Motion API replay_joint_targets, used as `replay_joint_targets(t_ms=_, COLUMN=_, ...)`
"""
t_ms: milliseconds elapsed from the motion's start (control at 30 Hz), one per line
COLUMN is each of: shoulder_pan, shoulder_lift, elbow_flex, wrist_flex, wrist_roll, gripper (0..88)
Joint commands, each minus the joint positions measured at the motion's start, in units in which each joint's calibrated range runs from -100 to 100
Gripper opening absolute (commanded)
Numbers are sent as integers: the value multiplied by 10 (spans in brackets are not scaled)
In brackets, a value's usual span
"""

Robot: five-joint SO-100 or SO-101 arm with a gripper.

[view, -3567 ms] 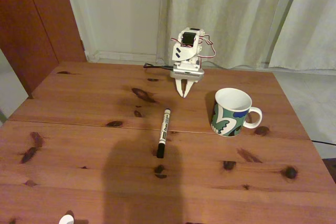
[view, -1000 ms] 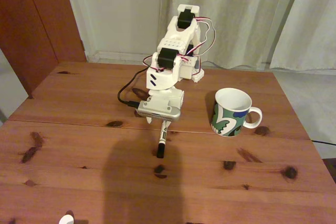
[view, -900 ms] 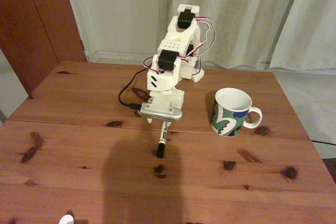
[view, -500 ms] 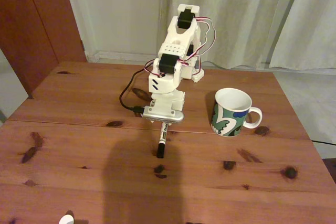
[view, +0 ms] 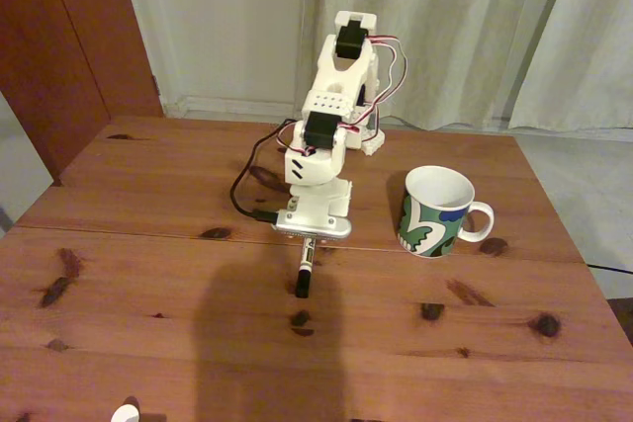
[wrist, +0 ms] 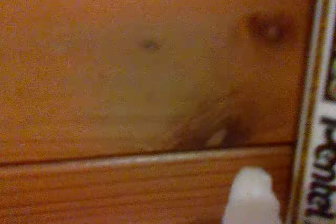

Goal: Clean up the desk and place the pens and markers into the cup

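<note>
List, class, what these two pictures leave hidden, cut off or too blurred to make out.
- Gripper, fixed view: its fingers sit behind the arm's wrist housing, so open or shut cannot be told.
- Marker, fixed view: the upper part is covered by the arm.
- Marker, wrist view: cut off by the right edge, print blurred.
- White fingertip, wrist view: cut off at the bottom edge, blurred.
- Mug, fixed view: its bottom inside is hidden by the near wall.
</note>
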State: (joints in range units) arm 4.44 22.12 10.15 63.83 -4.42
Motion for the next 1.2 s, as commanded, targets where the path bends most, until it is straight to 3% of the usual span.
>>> replay_joint_targets(t_ms=0, shoulder_pan=-4, shoulder_lift=4, elbow_flex=-6, wrist_flex=-26, wrist_roll=-1, gripper=220)
replay_joint_targets(t_ms=167, shoulder_pan=-4, shoulder_lift=4, elbow_flex=-6, wrist_flex=-29, wrist_roll=-1, gripper=204)
replay_joint_targets(t_ms=333, shoulder_pan=-1, shoulder_lift=3, elbow_flex=-7, wrist_flex=-30, wrist_roll=1, gripper=0)
replay_joint_targets(t_ms=767, shoulder_pan=1, shoulder_lift=-36, elbow_flex=-1, wrist_flex=-8, wrist_roll=3, gripper=10)
replay_joint_targets(t_ms=933, shoulder_pan=-3, shoulder_lift=-210, elbow_flex=64, wrist_flex=48, wrist_roll=3, gripper=10)
replay_joint_targets(t_ms=1167, shoulder_pan=-14, shoulder_lift=-472, elbow_flex=212, wrist_flex=34, wrist_roll=-1, gripper=10)
